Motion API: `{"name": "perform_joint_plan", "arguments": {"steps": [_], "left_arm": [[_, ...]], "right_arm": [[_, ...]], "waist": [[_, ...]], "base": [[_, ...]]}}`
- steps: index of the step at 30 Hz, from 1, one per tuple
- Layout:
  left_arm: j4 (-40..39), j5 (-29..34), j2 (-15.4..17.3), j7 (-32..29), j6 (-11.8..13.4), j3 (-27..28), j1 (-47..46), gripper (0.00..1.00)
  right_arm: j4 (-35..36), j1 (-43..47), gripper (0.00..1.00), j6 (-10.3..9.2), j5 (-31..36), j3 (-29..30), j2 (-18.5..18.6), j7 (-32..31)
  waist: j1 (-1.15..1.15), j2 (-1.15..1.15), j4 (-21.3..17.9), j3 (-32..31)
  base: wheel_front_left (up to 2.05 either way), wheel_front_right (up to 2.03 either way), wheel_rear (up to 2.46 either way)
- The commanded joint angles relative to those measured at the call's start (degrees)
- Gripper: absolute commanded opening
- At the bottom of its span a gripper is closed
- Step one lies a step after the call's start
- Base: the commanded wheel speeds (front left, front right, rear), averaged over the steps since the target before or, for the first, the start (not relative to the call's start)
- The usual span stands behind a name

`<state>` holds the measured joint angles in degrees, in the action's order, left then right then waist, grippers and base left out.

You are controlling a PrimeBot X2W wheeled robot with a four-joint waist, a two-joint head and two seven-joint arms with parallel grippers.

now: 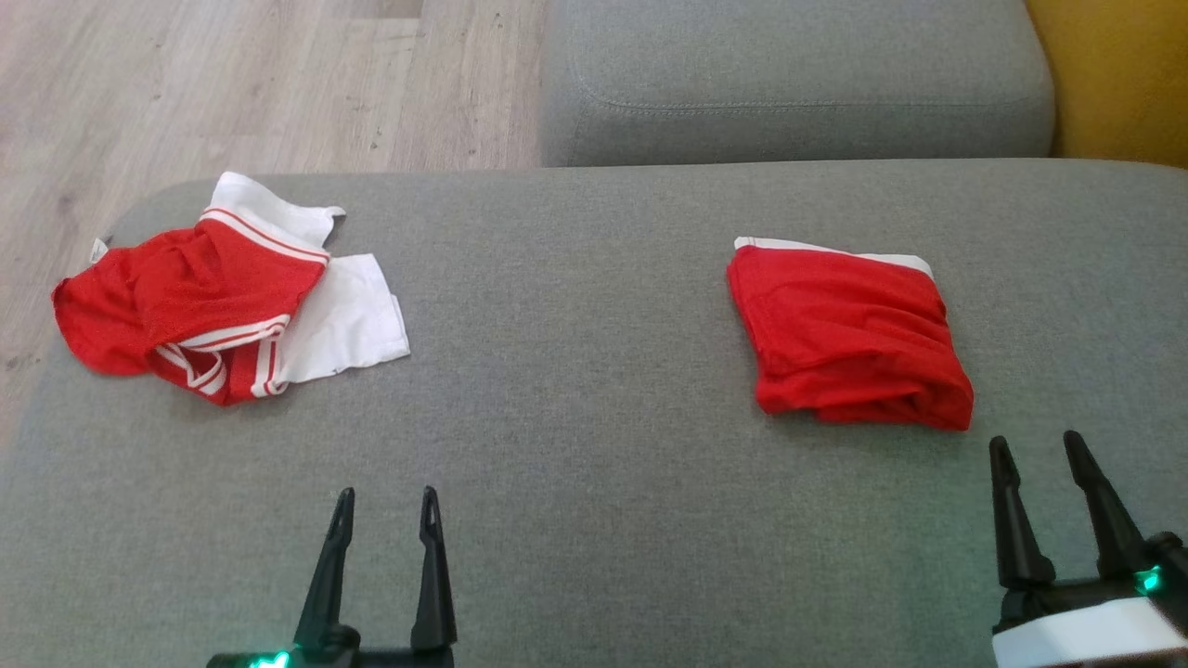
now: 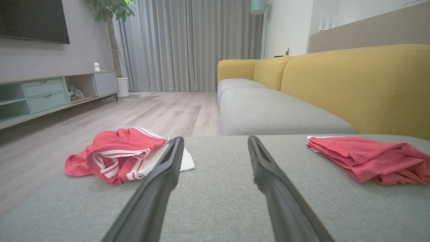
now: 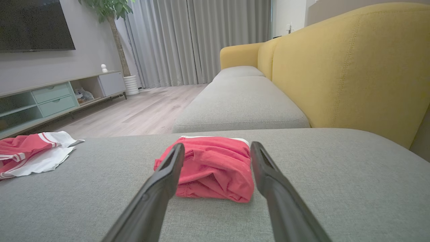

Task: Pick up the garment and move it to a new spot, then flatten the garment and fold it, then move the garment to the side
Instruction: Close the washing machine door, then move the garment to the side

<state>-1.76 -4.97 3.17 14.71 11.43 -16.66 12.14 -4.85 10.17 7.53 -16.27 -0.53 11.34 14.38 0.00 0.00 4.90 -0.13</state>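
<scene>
- Left gripper (image 1: 388,494) at the bottom of the head view, low over the grey seat cushion (image 1: 594,482). Jaws spread wide with nothing between them.
- Left wrist view: same gripper (image 2: 215,138), bare cushion (image 2: 215,201) under the gap.
- Right gripper (image 1: 1036,440) at the lower right, jaws also wide apart and holding nothing.
- Folded red garment (image 1: 849,339) lies on the right part of the cushion, just beyond the right fingertips and not touching them. It is a compact rectangle with a white strip along its far edge.
- Right wrist view: that garment (image 3: 215,168) sits framed between the two fingers of the right gripper (image 3: 217,145), flat on the cushion (image 3: 336,188).
- Crumpled red-and-white garment (image 1: 204,297) is bunched at the cushion's far left edge, well apart from the folded one. Also seen at (image 2: 117,154) and (image 3: 30,151).
- Folded one from the left wrist view: (image 2: 366,158), off to the right.
- Second grey cushion (image 1: 789,83) beyond, yellow backrest (image 1: 1123,74) at the right, wood floor (image 1: 232,83) at the upper left.
</scene>
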Motion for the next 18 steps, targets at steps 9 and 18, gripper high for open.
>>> {"name": "perform_joint_plan", "arguments": {"steps": [9, 18], "left_arm": [[-2.03, -0.11, -0.29, 0.29, 1.28, 2.41, -1.34, 1.00], [-1.79, -0.82, -0.29, 0.29, 1.71, 3.42, -0.40, 1.00]], "right_arm": [[1.54, -1.70, 1.00, -0.04, 2.16, -2.24, 1.24, 0.62], [0.89, -1.80, 1.00, -0.04, 3.12, -2.96, 0.92, 0.62]], "waist": [[0.00, 0.00, 0.13, -0.46], [0.00, 0.00, -0.39, -1.48]], "base": [[0.00, 0.00, 0.00], [0.00, 0.00, 0.00]]}}
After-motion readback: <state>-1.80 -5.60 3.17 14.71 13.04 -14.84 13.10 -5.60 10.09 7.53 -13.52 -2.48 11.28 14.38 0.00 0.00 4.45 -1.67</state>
